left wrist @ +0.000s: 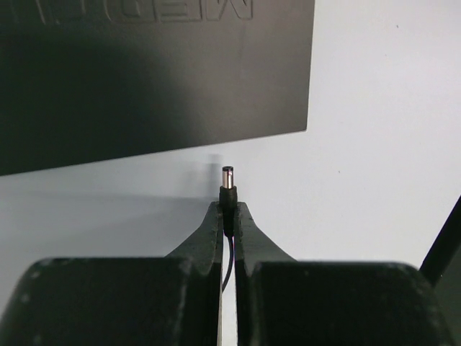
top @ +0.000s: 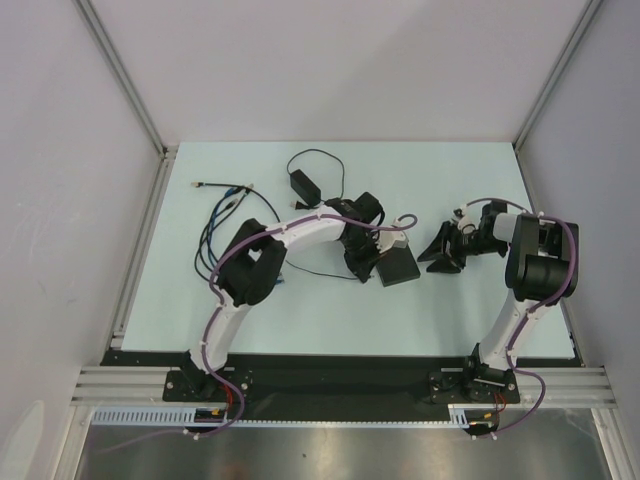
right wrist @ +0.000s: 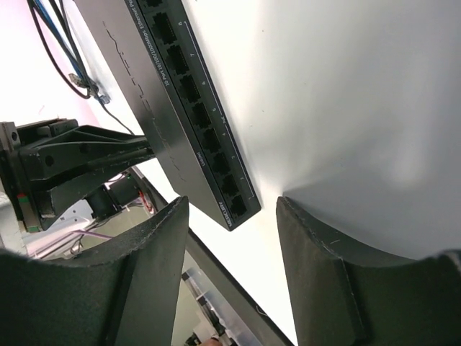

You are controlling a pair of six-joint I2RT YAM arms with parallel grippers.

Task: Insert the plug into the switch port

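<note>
- The left hand (left wrist: 229, 216) is closed on the plug (left wrist: 227, 186), pinching its black collar. The metal tip sticks out toward 12 o'clock, and the thin wire (left wrist: 227, 261) runs back through the grip.
- The switch (left wrist: 151, 72) lies flat on the table (left wrist: 374, 144). Its near edge sits just past the plug's tip, spanning from 12 round to 10 o'clock. A strip of table shows between the two, so they do not touch.
- The right hand (right wrist: 230, 216) is open, with nothing in its gap. The end of the switch's port row lies beyond that gap, toward 12 o'clock.
- Seen from above, the switch sits near the table's middle. The left hand is at its 9 o'clock and the right hand is near its 3 o'clock.
- An adapter (top: 302, 184) lies at the switch's 11 o'clock. Loose cables (top: 225, 215) lie farther out at 9 o'clock.
</note>
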